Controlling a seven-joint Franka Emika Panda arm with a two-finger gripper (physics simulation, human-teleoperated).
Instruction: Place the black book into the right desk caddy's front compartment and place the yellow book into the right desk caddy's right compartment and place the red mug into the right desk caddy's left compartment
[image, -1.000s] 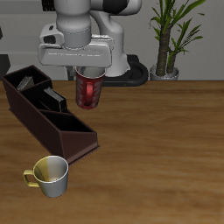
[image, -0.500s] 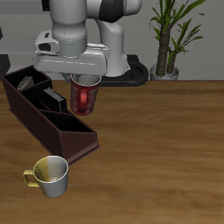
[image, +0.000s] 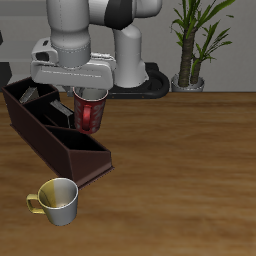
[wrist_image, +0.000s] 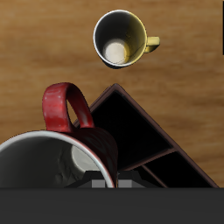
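**benchrat:** The red mug (image: 92, 110) is held up off the table in the gripper (image: 92, 93), clamped at the rim, hanging above the right desk caddy (image: 60, 135), roughly over its middle. In the wrist view the rim (wrist_image: 52, 171) and red handle (wrist_image: 66, 107) are seen close up, with the empty left compartment (wrist_image: 131, 131) open below and a bit ahead toward the low end. Both books look already stowed: something dark can be made out in the middle compartment (image: 62, 112) and something greyish in the back compartment (image: 33, 95), though neither can be read clearly.

**servo_sam:** So what's the risk?

**benchrat:** Mostly alignment. If the mug is lowered from where it hangs, the divider or the side wall could be struck and the caddy shoved or the mug tipped. The handle sticks out sideways, so it could be snagged on the sloped wall. The grip is only on the rim, so slipping or swinging is possible if it's bumped. The cream mug (image: 58, 200) is parked near the low end by the table's front edge and could be clipped if the target is overshot
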